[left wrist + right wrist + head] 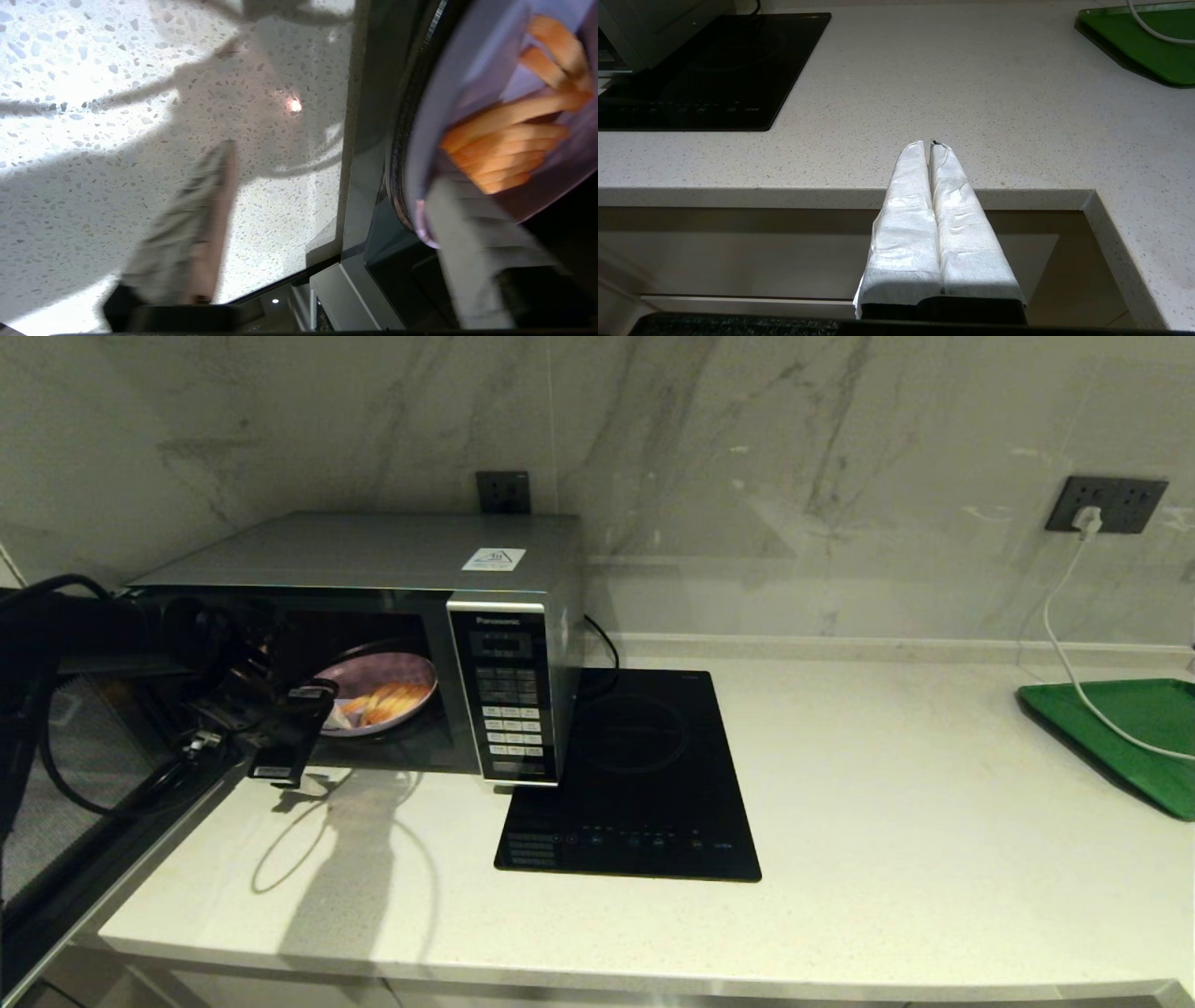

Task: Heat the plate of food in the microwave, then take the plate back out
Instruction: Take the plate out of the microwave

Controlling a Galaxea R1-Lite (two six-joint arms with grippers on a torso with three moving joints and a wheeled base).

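Between left end effector (327, 186) fingers: plate of food (467, 93) rim.

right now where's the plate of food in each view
Head view: plate of food inside the open microwave, left of its button panel.
Left wrist view: plate at the far right, fries on it, one end effector finger over its rim.
Right wrist view: not in it.
Shared landmark: the speckled white countertop.

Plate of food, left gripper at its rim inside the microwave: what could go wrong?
The left gripper has only the near rim of the plate of food between its open jaws; an edge grip may tilt it and spill the fries.
Pulled low, the plate could catch on the microwave sill.
Right gripper parked.
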